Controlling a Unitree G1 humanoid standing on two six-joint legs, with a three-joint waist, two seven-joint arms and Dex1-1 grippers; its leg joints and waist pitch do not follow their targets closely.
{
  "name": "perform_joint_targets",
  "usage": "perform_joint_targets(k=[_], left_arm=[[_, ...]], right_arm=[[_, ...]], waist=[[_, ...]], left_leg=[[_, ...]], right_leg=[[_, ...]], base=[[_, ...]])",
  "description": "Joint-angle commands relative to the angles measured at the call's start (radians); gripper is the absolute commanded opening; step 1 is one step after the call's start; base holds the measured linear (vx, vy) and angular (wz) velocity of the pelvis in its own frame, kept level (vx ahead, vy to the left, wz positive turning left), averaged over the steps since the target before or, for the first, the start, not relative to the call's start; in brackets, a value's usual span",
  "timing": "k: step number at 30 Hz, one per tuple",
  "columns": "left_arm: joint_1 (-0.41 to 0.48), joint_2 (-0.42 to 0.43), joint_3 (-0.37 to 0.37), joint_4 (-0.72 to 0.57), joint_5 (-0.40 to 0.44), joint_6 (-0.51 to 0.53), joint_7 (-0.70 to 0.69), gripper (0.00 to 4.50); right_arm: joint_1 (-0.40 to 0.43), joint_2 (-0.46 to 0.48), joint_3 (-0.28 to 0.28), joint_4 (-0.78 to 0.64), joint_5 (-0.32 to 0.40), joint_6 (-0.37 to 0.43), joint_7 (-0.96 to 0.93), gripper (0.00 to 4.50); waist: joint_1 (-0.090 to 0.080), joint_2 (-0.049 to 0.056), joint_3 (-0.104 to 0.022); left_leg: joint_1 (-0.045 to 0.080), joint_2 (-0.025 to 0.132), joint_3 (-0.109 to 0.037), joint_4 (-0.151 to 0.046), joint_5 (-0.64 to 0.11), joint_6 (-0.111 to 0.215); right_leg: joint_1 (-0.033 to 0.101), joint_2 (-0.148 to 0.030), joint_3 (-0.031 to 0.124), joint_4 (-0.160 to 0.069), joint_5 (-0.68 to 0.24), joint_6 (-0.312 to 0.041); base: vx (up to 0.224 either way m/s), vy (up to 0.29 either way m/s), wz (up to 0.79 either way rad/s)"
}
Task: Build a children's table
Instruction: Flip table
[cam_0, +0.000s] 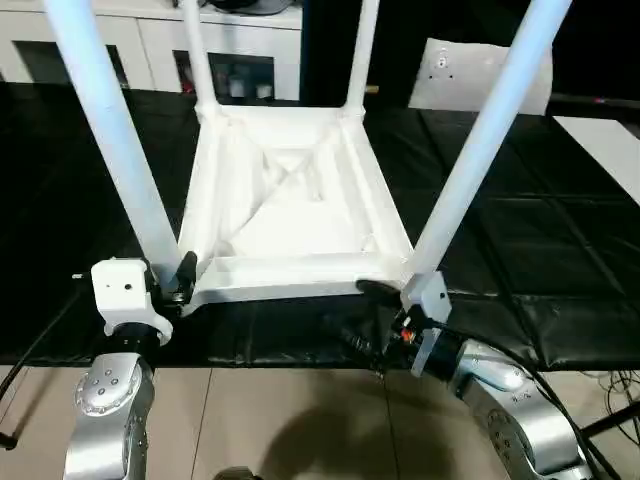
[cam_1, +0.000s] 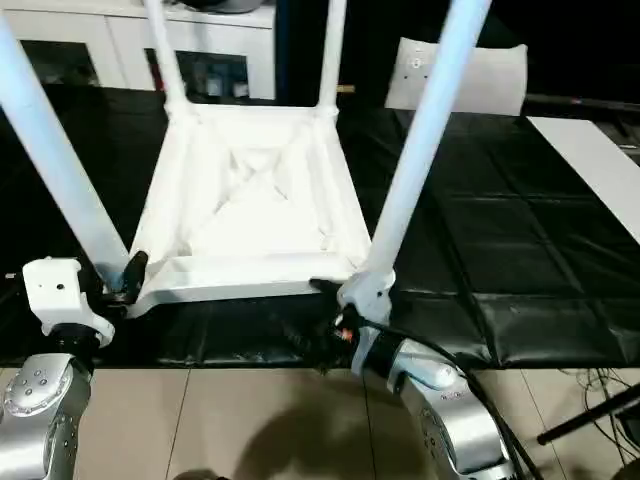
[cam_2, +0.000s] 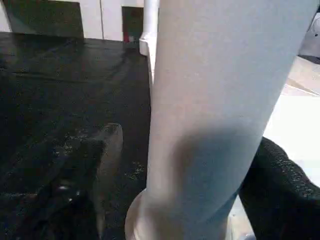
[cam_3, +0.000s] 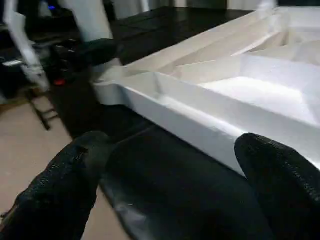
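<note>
The children's table lies upside down on the black mat, its ribbed white top (cam_0: 290, 200) facing up. Four white tube legs stand in the corner sockets: near left (cam_0: 110, 130), near right (cam_0: 480, 150), far left (cam_0: 195, 50) and far right (cam_0: 362, 50). My left gripper (cam_0: 180, 280) is at the base of the near left leg (cam_2: 210, 100). The leg stands between its fingers, and one finger (cam_2: 107, 150) is a little apart from it. My right gripper (cam_3: 177, 147) is open, just off the top's near right corner, facing the rim (cam_3: 200, 120).
The black mat (cam_0: 520, 260) covers the work surface, and its front edge meets tan floor (cam_0: 300, 420) by my forearms. A flat white panel (cam_0: 470, 65) leans at the back right, a white strip (cam_0: 610, 140) lies at the right, and white cabinets (cam_0: 150, 40) stand behind.
</note>
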Motion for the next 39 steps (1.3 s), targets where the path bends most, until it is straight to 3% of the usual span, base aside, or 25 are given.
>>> perform_joint_targets(k=[1, 2, 3, 10, 11, 12, 16, 17, 20, 23, 25, 26, 28, 32, 37, 39], left_arm=[[0.003, 0.009, -0.001, -0.004, -0.01, 0.01, -0.004, 3.15], [0.007, 0.004, 0.007, -0.011, -0.024, 0.017, -0.005, 2.99], [0.009, 0.002, 0.007, -0.015, -0.032, 0.02, -0.008, 2.87], [0.027, -0.007, -0.005, -0.038, -0.064, 0.04, -0.025, 2.37], [0.033, -0.026, -0.003, -0.054, -0.098, 0.071, -0.024, 2.33], [0.034, -0.04, 0.003, -0.063, -0.125, 0.1, -0.018, 2.17], [0.042, -0.092, 0.025, -0.093, -0.227, 0.201, 0.006, 2.15], [0.046, -0.134, 0.044, -0.117, -0.303, 0.252, 0.03, 2.15], [0.052, -0.159, 0.05, -0.133, -0.348, 0.28, 0.043, 2.15], [0.061, -0.197, 0.057, -0.164, -0.406, 0.357, 0.052, 2.15], [0.062, -0.206, 0.051, -0.168, -0.408, 0.383, 0.051, 2.15], [0.063, -0.21, 0.047, -0.169, -0.413, 0.392, 0.047, 2.15], [0.064, -0.222, 0.038, -0.187, -0.424, 0.422, 0.044, 2.15], [0.064, -0.225, 0.013, -0.208, -0.443, 0.45, 0.043, 2.15], [0.056, -0.213, -0.006, -0.214, -0.472, 0.483, 0.049, 2.15], [0.049, -0.213, -0.005, -0.213, -0.474, 0.491, 0.05, 2.15]], right_arm=[[0.001, -0.005, 0.009, -0.027, 0.021, 0.017, 0.016, 4.5], [0.012, -0.001, 0.016, -0.035, 0.025, 0.019, 0.015, 4.5], [0.015, 0.0, 0.017, -0.036, 0.027, 0.02, 0.014, 4.5], [0.026, 0.006, 0.02, -0.047, 0.034, 0.033, 0.013, 4.5], [0.027, 0.012, 0.015, -0.046, 0.042, 0.043, 0.003, 4.5], [0.027, 0.017, 0.012, -0.043, 0.045, 0.048, -0.006, 4.5], [0.026, 0.034, 0.002, -0.033, 0.049, 0.062, -0.039, 4.5], [0.02, 0.052, -0.016, -0.015, 0.045, 0.069, -0.076, 4.5], [0.014, 0.067, -0.035, 0.003, 0.047, 0.073, -0.105, 4.5], [0.001, 0.094, -0.073, 0.031, 0.064, 0.089, -0.155, 4.5], [-0.007, 0.115, -0.091, 0.042, 0.074, 0.091, -0.182, 4.5], [-0.015, 0.129, -0.101, 0.052, 0.077, 0.084, -0.198, 4.5], [-0.04, 0.168, -0.131, 0.079, 0.099, 0.076, -0.228, 4.5], [-0.1, 0.226, -0.152, 0.129, 0.155, 0.055, -0.207, 4.5], [-0.194, 0.305, -0.189, 0.239, 0.186, 0.024, -0.226, 4.5], [-0.249, 0.353, -0.22, 0.303, 0.209, 0.015, -0.253, 4.5]], waist=[[0.0, 0.009, -0.041], [0.001, 0.015, -0.041], [0.0, 0.011, -0.041], [0.001, 0.008, -0.038], [0.0, -0.001, -0.039], [0.002, 0.004, -0.039], [0.001, -0.003, -0.039], [-0.001, -0.004, -0.038], [0.0, -0.013, -0.038], [0.003, -0.009, -0.036], [0.003, -0.016, -0.035], [0.004, -0.012, -0.035], [0.002, -0.012, -0.034], [-0.001, -0.011, -0.037], [0.003, -0.009, -0.044], [0.001, -0.007, -0.046]], left_leg=[[0.008, 0.07, -0.025, -0.092, -0.191, 0.02], [0.008, 0.069, -0.026, -0.091, -0.188, 0.018], [0.007, 0.069, -0.025, -0.092, -0.191, 0.016], [0.008, 0.07, -0.025, -0.094, -0.212, 0.011], [0.007, 0.07, -0.024, -0.093, -0.209, 0.012], [0.007, 0.07, -0.025, -0.094, -0.197, 0.011], [0.005, 0.069, -0.022, -0.091, -0.168, 0.017], [0.002, 0.068, -0.021, -0.091, -0.156, 0.02], [0.002, 0.065, -0.016, -0.089, -0.152, 0.026], [0.005, 0.065, -0.013, -0.088, -0.157, 0.023], [0.004, 0.063, -0.012, -0.088, -0.165, 0.022], [0.005, 0.062, -0.013, -0.089, -0.168, 0.022], [0.007, 0.065, -0.014, -0.093, -0.179, 0.01], [0.008, 0.065, -0.015, -0.094, -0.189, 0.001], [0.007, 0.063, -0.011, -0.086, -0.092, 0.013], [0.008, 0.063, -0.011, -0.085, -0.08, 0.015]], right_leg=[[0.029, -0.09, 0.059, -0.071, -0.09, -0.164], [0.029, -0.091, 0.059, -0.069, -0.084, -0.166], [0.03, -0.091, 0.06, -0.071, -0.085, -0.167], [0.028, -0.092, 0.06, -0.074, -0.122, -0.165], [0.03, -0.093, 0.061, -0.074, -0.129, -0.161], [0.029, -0.094, 0.061, -0.072, -0.126, -0.166], [0.029, -0.093, 0.06, -0.069, -0.11, -0.171], [0.031, -0.093, 0.06, -0.068, -0.107, -0.173], [0.029, -0.093, 0.062, -0.073, -0.146, -0.163], [0.024, -0.092, 0.064, -0.076, -0.18, -0.164], [0.023, -0.09, 0.063, -0.079, -0.206, -0.15], [0.022, -0.089, 0.063, -0.081, -0.223, -0.138], [0.019, -0.087, 0.063, -0.083, -0.236, -0.118], [0.021, -0.088, 0.063, -0.079, -0.203, -0.12], [0.025, -0.085, 0.062, -0.061, -0.041, -0.152], [0.026, -0.086, 0.061, -0.057, -0.02, -0.164]], base=[[0.0, 0.0, 0.0], [0.0, 0.0, 0.0], [0.0, 0.0, 0.0], [0.0, 0.0, 0.0], [0.0, 0.0, 0.0], [0.0, 0.0, 0.0], [0.0, 0.0, 0.0], [0.0, 0.0, 0.0], [0.0, 0.0, 0.0], [0.0, 0.0, 0.0], [0.0, 0.0, 0.0], [0.0, 0.0, 0.0], [0.0, 0.0, 0.0], [0.0, 0.0, 0.0], [0.0, 0.0, 0.0], [0.0, 0.0, 0.0]])
